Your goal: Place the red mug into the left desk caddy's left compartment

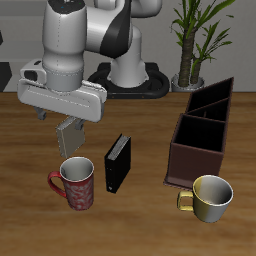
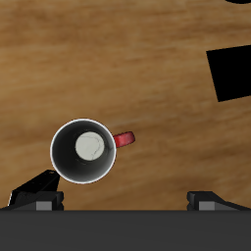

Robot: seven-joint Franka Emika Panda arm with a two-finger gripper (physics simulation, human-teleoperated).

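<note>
The red mug [image 1: 75, 184], with a pale floral pattern, stands upright near the table's front edge. In the wrist view it [image 2: 85, 150] shows its dark inside and red handle. My gripper [image 1: 67, 142] hangs open and empty just above the mug, slightly farther back. In the wrist view the fingertips [image 2: 39, 191] stand wide apart around the gripper's middle [image 2: 125, 198], and the mug lies close to one of them. The left desk caddy [image 1: 205, 135], a long dark brown divided box, stands well away across the table.
A small black upright box [image 1: 118, 162] stands close beside the red mug; it also shows in the wrist view [image 2: 233, 74]. A white and yellow mug [image 1: 210, 197] sits in front of the caddy. A potted plant [image 1: 190, 45] stands at the back.
</note>
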